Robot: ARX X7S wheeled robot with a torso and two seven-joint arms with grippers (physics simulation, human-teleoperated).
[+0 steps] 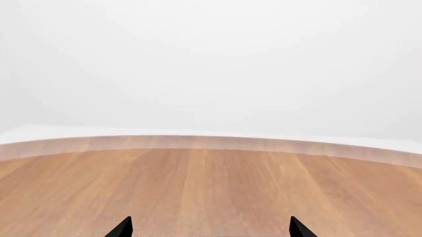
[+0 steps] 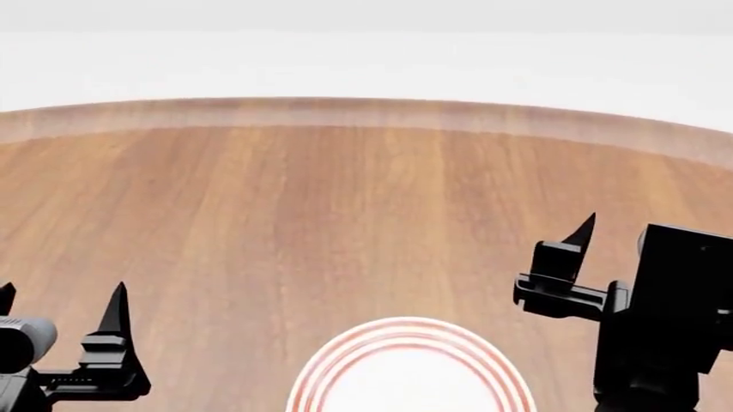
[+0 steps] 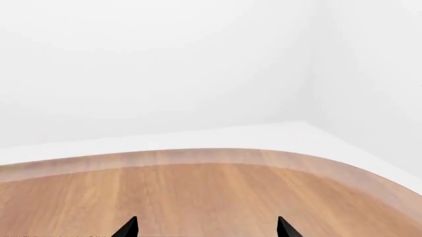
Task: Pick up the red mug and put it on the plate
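Observation:
The red mug shows in none of the views. The plate [image 2: 407, 327], white with red rings round its rim, lies on the wooden table at the near edge of the head view, between the two arms and partly cut off. My left gripper [image 2: 60, 302] is open and empty, low to the left of the plate. In the left wrist view its gripper [image 1: 211, 227] shows only two spread tips over bare wood. My right gripper [image 2: 624, 249] is open and empty, held higher to the right of the plate. In the right wrist view its gripper [image 3: 207, 227] shows spread tips over bare wood.
The round wooden table [image 2: 343, 197] stretches ahead to its curved far edge [image 2: 366, 112], with a white floor and wall beyond. The right wrist view shows the table's edge [image 3: 264, 157] curving away and a room corner behind it.

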